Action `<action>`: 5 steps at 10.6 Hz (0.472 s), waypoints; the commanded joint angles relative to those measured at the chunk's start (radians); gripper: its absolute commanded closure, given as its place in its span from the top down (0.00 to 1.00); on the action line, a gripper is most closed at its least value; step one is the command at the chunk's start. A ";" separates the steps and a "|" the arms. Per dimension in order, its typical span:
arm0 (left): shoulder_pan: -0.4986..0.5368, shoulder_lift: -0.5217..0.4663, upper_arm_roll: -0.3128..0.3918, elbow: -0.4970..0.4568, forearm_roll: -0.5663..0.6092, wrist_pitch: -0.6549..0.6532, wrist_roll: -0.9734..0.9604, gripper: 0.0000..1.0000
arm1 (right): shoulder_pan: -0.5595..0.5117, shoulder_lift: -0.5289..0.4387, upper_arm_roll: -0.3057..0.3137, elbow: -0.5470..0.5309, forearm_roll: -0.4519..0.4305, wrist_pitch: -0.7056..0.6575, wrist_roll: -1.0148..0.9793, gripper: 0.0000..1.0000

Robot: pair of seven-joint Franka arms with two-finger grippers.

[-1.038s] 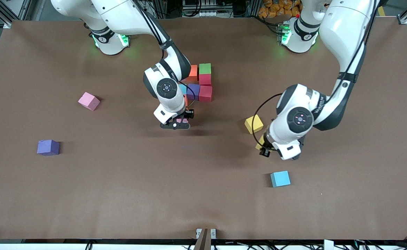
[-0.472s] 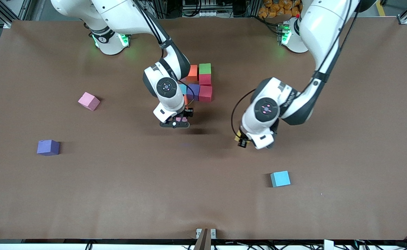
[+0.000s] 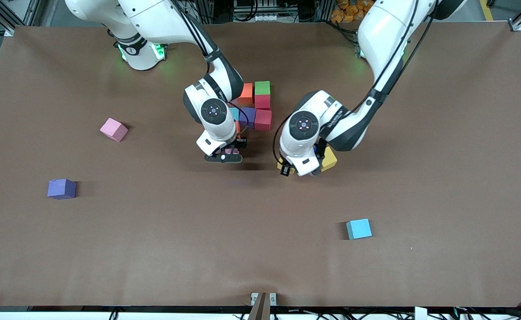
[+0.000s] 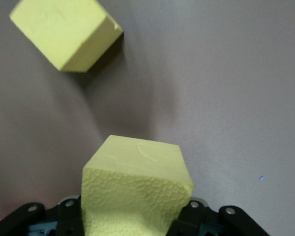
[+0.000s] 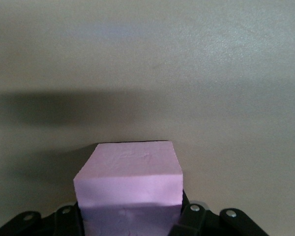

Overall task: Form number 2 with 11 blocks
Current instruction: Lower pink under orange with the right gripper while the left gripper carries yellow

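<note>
A cluster of touching blocks lies mid-table: orange [image 3: 247, 92], green [image 3: 262, 87], two red [image 3: 262, 102] [image 3: 263, 119], purple [image 3: 248, 116] and light blue [image 3: 234, 113]. My right gripper [image 3: 226, 156] hangs low just in front of the cluster, shut on a pink block [image 5: 130, 182]. My left gripper [image 3: 288, 170] is beside it toward the left arm's end, shut on a yellow block [image 4: 135, 184]. A second yellow block [image 3: 329, 160] rests on the table, partly hidden under the left wrist; the left wrist view shows this loose yellow block [image 4: 64, 32] too.
Loose blocks lie apart on the brown table [image 3: 442, 178]: a pink one [image 3: 114, 129] and a purple one [image 3: 61, 188] toward the right arm's end, a light blue one [image 3: 358, 229] nearer the front camera.
The left arm has carried its yellow block away from the loose yellow block toward the cluster and the right gripper. The right arm has hardly moved.
</note>
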 commanded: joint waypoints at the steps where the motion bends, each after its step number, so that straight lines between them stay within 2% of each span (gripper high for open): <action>1: -0.009 0.009 0.010 0.000 -0.015 0.039 -0.054 0.03 | 0.015 -0.030 -0.004 -0.033 0.012 0.011 0.008 0.38; 5: -0.011 0.026 0.010 -0.004 -0.011 0.059 -0.170 0.03 | 0.026 -0.030 -0.004 -0.033 0.012 0.011 0.010 0.38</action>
